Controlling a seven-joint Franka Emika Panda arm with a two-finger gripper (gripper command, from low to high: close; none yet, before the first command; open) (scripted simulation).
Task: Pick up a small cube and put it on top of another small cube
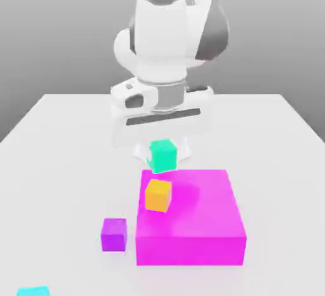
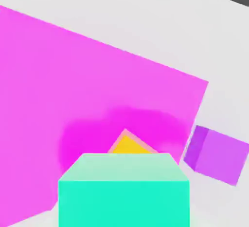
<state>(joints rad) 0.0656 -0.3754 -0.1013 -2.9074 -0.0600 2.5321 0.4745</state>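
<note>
The small teal-green cube (image 1: 162,154) hangs in the air between the fingers of my gripper (image 1: 162,155), which is shut on it, just above the back edge of the big magenta block (image 1: 203,225). The orange-yellow cube (image 1: 158,195) rests on that block's top, near its left side, slightly in front of and below the held cube. In the hand view the teal cube (image 2: 124,191) sits close to the camera, and a corner of the orange-yellow cube (image 2: 129,145) shows just past it on the magenta block (image 2: 87,89).
A purple cube (image 1: 114,234) stands on the white table (image 1: 57,161) beside the magenta block's left face, also seen as the purple cube (image 2: 216,155) in the hand view. A cyan-blue cube (image 1: 33,291) lies at the front left edge.
</note>
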